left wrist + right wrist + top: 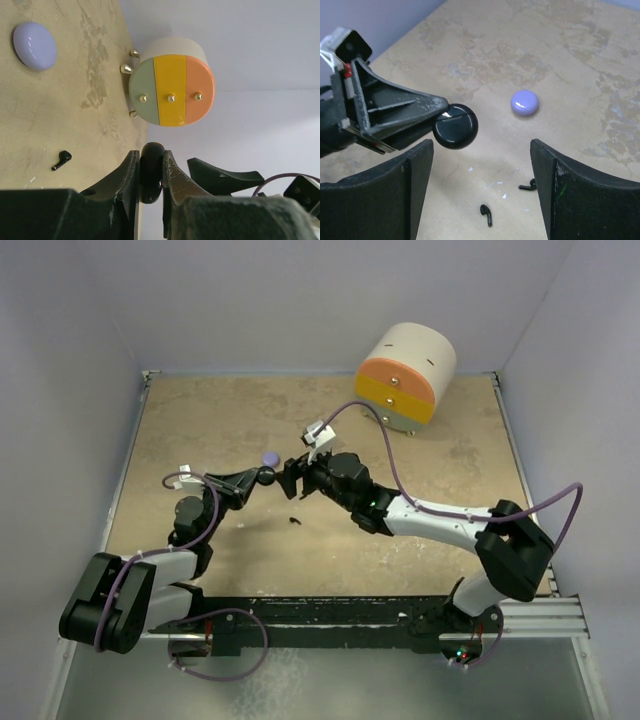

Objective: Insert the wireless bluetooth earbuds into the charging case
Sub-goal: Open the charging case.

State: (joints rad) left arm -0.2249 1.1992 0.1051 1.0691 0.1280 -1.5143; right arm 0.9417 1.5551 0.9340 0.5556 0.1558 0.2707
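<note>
Left gripper (pixel 150 156) clamps the black charging case (pixel 455 126); right gripper (pixel 481 149) gapes wide (two black earbuds (pixel 486 215) lie below, between its fingers).

Earbuds (pixel 486 215) on table (pixel 580 60), before puck (pixel 524 102)

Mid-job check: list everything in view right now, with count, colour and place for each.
black charging case: one, black, round, clamped in the left gripper above the table.
lavender case: one, lavender, round, lying on the table beyond the grippers.
black earbuds: two, black, loose on the table under the right gripper; the second lies close by.
drawer cabinet: one, cream with green, yellow and orange fronts, far right corner.
table: one, tan, worn.
left gripper: black, shut on the case.
right gripper: black, open, facing the case.
</note>
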